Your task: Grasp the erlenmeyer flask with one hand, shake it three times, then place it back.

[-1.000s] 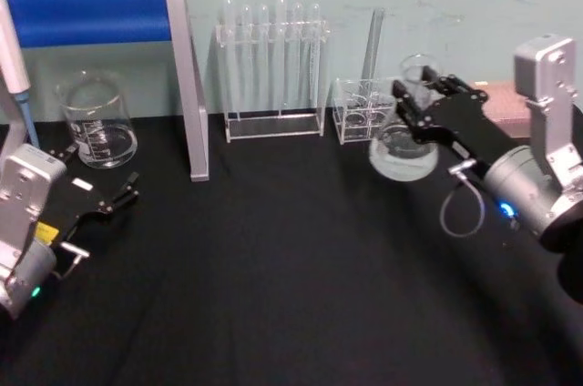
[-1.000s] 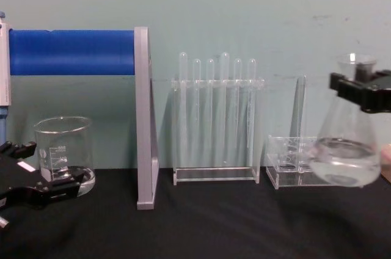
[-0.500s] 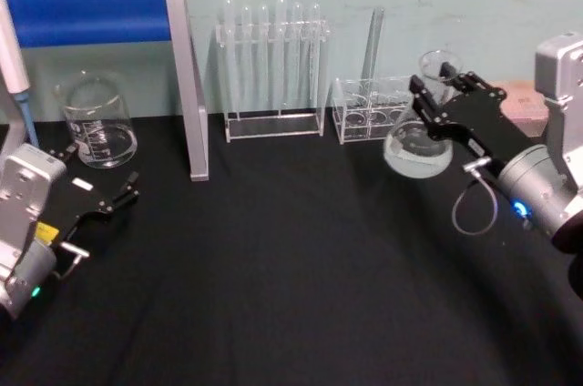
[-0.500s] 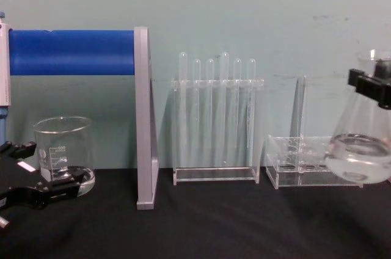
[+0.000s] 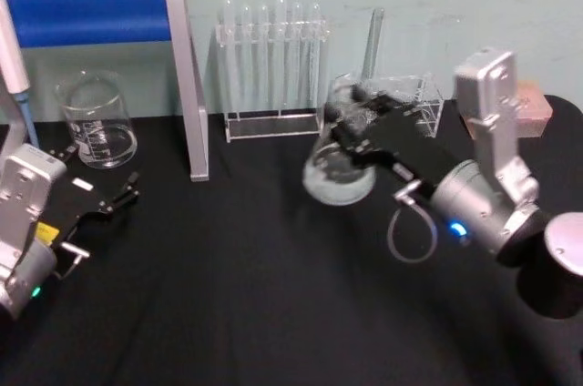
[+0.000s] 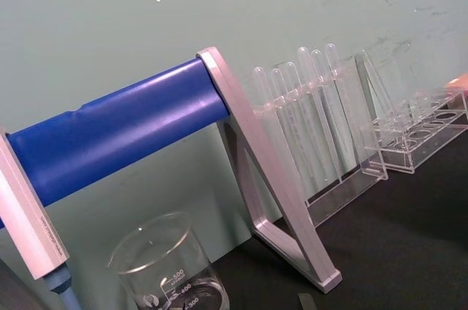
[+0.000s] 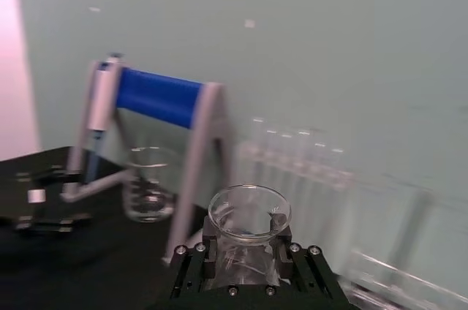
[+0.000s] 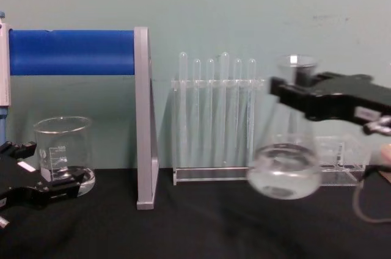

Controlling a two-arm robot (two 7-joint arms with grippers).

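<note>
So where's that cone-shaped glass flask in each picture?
Head view: erlenmeyer flask right of centre, in the right gripper.
Chest view: right of centre.
Right wrist view: close up, between the jaws.
Shared landmark: test tube rack, left of the flask; also in the left wrist view.

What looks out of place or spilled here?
Only the flask: it hangs off the table, clamped at the neck by the right gripper, liquid inside. No spill shows. The left gripper sits open near the beaker.
</note>
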